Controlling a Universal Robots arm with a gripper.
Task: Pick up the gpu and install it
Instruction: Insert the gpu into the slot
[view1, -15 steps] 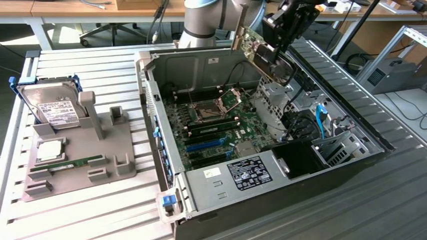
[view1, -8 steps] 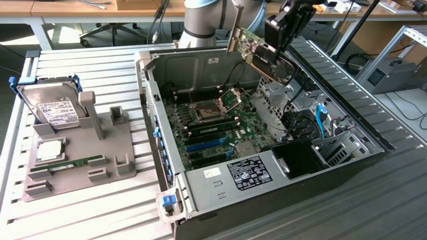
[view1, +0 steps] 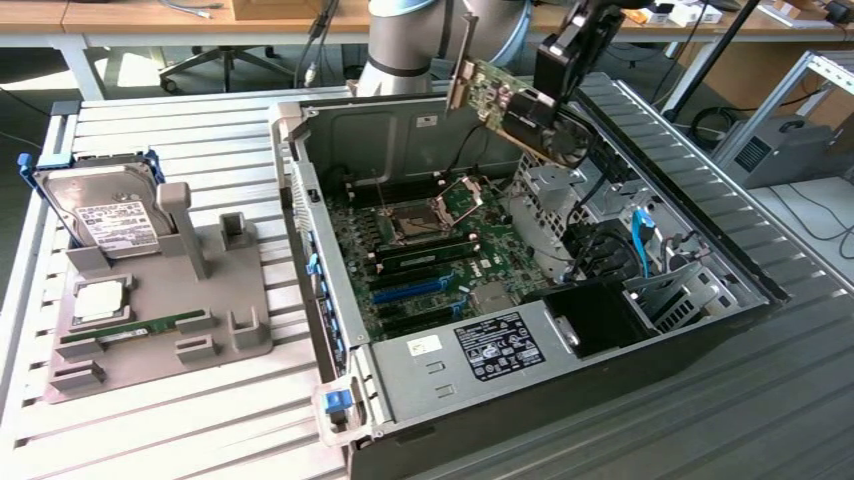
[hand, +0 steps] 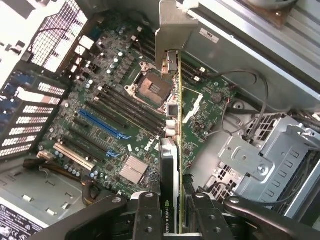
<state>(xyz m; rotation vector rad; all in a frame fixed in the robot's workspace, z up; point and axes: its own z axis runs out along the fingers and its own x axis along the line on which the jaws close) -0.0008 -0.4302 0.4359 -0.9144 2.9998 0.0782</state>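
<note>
On the worktop, at the exterior view's left, a hard drive sits parked in a grey holder, out of the way. Further right, the tool is closed partway on the gpu, gripping the end away from its bracket. It holds the card on edge in the air over the open computer case, apparently so the card's lower edge faces the motherboard.

— Could any lettering be read?
— Yes. White letters along the black edge of the gpu read "NVIDIA QUAD", cut off there by the frame.
— And the stickers?
— The hard drive label and the black label in the case carried print too small to read.
</note>
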